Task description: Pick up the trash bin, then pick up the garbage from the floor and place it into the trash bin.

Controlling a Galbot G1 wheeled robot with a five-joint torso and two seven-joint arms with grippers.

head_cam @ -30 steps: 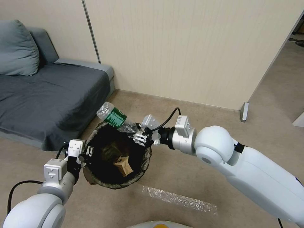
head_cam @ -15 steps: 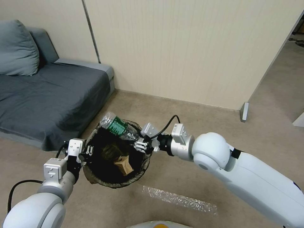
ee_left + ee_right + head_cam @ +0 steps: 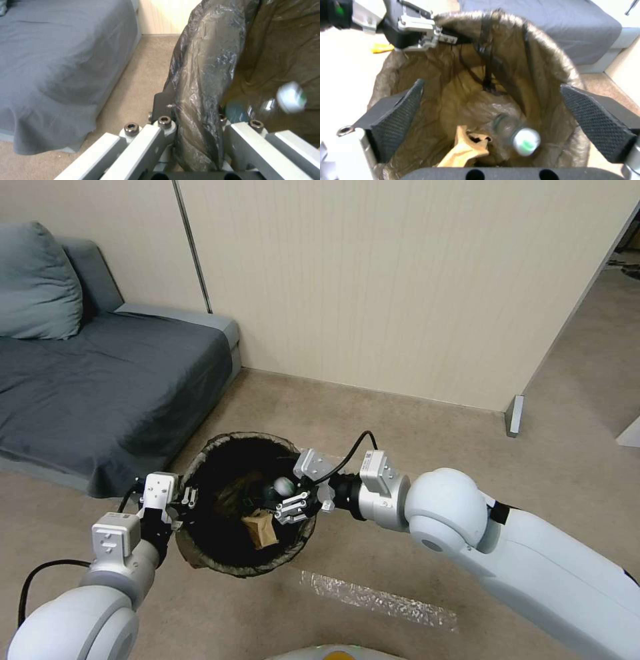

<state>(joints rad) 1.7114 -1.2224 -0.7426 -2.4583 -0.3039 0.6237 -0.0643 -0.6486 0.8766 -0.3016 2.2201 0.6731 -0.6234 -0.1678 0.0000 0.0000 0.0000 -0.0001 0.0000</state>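
- We see left tool (image 3: 187, 500) clamped on trash bin (image 3: 200, 553) rim; right tool (image 3: 293, 507) spread apart over it
- bottle (image 3: 520, 137) inside bin; drop step; next we'd seek remaining floor litter

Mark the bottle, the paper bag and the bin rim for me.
bottle (image 3: 524, 141): right wrist view, on its white cap.
paper bag (image 3: 466, 150): right wrist view, on the crumpled brown middle.
trash bin (image 3: 241, 437): head view, on the liner-covered far rim.
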